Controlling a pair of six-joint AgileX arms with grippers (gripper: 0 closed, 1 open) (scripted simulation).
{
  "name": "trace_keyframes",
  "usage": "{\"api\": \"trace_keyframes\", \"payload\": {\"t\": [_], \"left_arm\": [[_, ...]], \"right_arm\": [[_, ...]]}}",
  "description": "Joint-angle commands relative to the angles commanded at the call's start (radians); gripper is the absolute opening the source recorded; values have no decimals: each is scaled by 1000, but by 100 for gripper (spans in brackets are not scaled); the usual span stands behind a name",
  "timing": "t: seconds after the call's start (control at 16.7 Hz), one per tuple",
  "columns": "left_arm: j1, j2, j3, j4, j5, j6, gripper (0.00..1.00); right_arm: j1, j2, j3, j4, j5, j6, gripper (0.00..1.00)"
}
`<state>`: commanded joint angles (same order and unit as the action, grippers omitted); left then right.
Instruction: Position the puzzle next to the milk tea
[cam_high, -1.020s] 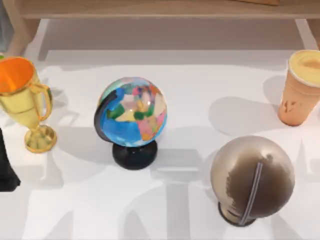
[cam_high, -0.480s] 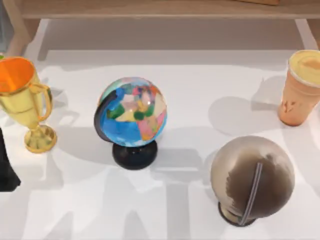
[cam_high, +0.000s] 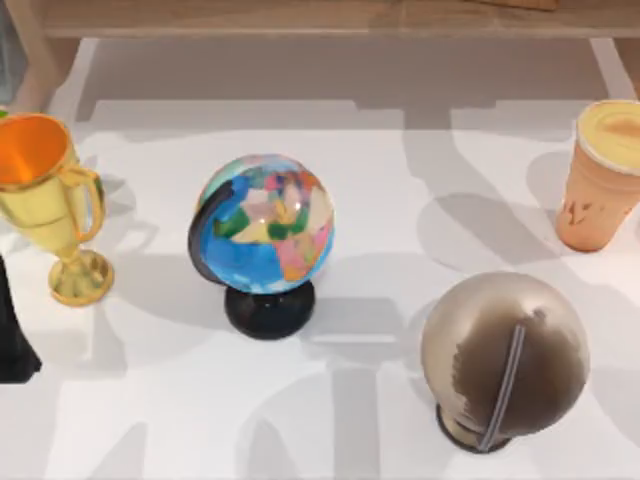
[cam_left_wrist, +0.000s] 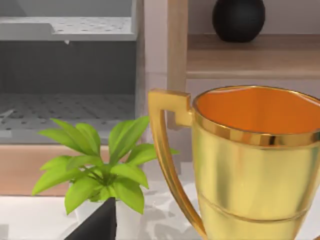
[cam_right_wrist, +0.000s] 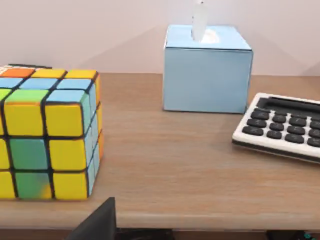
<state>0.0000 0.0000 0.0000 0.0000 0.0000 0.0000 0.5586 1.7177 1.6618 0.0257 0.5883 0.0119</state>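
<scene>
**A:** so where's the puzzle (cam_right_wrist: 50, 135) right now? Not on the white table (cam_high: 380, 200) with the globes.

**B:** yeah, the right wrist view has it sitting on a wooden shelf (cam_right_wrist: 190, 170), a tissue box (cam_right_wrist: 207, 67) further back and a calculator (cam_right_wrist: 282, 125) off to the side. Nothing's touching it, so I'd say the right arm is lining up a grab.

**A:** claw wide or narrow?

**B:** can't tell for either arm. The left one's just parked by the gold trophy (cam_high: 45, 195) on the left.

**A:** and the milk tea (cam_high: 605, 175)?

**B:** far right of the table, bare spots around it, so there's room beside it.
</scene>
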Motion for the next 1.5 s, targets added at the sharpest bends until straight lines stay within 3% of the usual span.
{"api": "trace_keyframes", "payload": {"t": [0.24,0.48,0.96,1.5], "left_arm": [[0,0,0,0,0,0,100],[0,0,0,0,0,0,100],[0,0,0,0,0,0,100],[0,0,0,0,0,0,100]], "right_arm": [[85,260,256,10,88,5,100],[121,355,359,15,125,6,100],[111,369,389,-2,116,6,100],[55,571,744,-146,62,1,100]]}}
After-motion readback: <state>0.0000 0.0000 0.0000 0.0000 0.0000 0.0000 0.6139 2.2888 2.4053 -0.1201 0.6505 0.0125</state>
